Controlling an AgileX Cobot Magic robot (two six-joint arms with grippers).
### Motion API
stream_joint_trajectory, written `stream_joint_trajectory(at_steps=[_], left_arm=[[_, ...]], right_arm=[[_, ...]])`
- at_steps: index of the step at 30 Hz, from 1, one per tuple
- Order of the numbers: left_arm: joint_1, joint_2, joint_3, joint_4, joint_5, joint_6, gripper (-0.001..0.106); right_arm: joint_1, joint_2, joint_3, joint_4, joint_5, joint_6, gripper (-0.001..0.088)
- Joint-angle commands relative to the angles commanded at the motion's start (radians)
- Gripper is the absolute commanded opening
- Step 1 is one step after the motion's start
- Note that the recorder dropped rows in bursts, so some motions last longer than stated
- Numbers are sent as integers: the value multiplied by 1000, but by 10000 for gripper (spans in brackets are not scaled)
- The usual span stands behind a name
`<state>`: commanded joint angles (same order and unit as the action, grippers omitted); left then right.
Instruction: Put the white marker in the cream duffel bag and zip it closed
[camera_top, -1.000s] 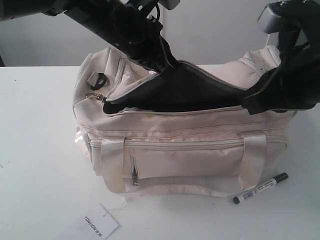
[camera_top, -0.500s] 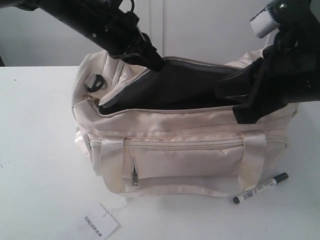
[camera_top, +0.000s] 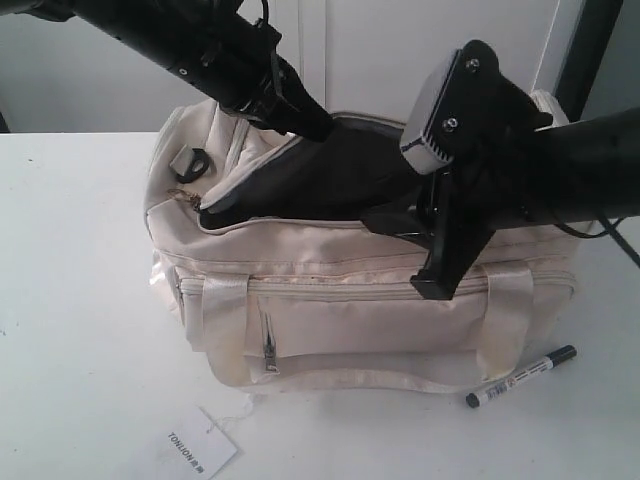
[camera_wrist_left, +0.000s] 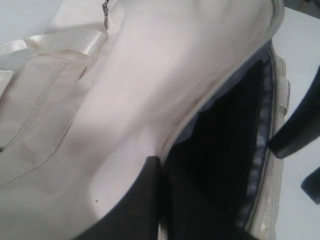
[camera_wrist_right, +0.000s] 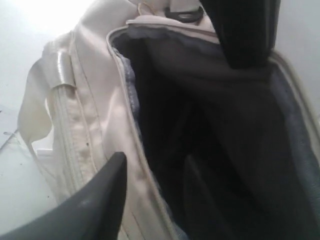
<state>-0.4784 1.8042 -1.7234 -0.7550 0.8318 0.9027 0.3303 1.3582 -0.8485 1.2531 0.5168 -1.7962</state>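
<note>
Exterior view, left to right. A white paper tag (camera_top: 197, 443) lies on the bench (camera_top: 80, 300) at about 7 o'clock from the cream duffel bag (camera_top: 360, 320). The bag's gold ring pull (camera_top: 185, 192) sits at the 9 o'clock end of the top zipper, so the zip is fully run back and the mouth stands open on the dark lining. The left tool (camera_top: 312, 125) comes in from 11 o'clock and meets the rear rim of the opening. Its wrist view shows one finger (camera_wrist_left: 142, 200) on the cream outer fabric and a dark mass just inside the lining, so it appears to be pinching that rim and holding the flap up. The right tool (camera_top: 408, 256) hangs over the front rim with its fingers spread, one angled toward the mouth and one down over the front wall. It holds nothing. The white marker (camera_top: 522, 376) lies flat on the bench at roughly 4 o'clock from the bag, just beside its front corner, cap toward 2 o'clock and apart from both tools. Assessment: the opening step is still under way, and fetching the marker is not yet begun. The next move calls for the right tool to close across the front rim.
</note>
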Motion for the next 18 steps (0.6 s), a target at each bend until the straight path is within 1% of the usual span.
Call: stream_joint_trajectory(at_steps=[2,6,15,18], left_arm=[[0,0,0,0,-2,21,0],[0,0,0,9,-8,21,0],[0,0,0,15,-67,21,0],[0,0,0,15,-71,21,0]], right_arm=[[0,21,0,30,11,-51,369],[0,43,0,30,16,-60,371],[0,65,0,31,0,-23,371],[0,69,0,31,-3,24,371]])
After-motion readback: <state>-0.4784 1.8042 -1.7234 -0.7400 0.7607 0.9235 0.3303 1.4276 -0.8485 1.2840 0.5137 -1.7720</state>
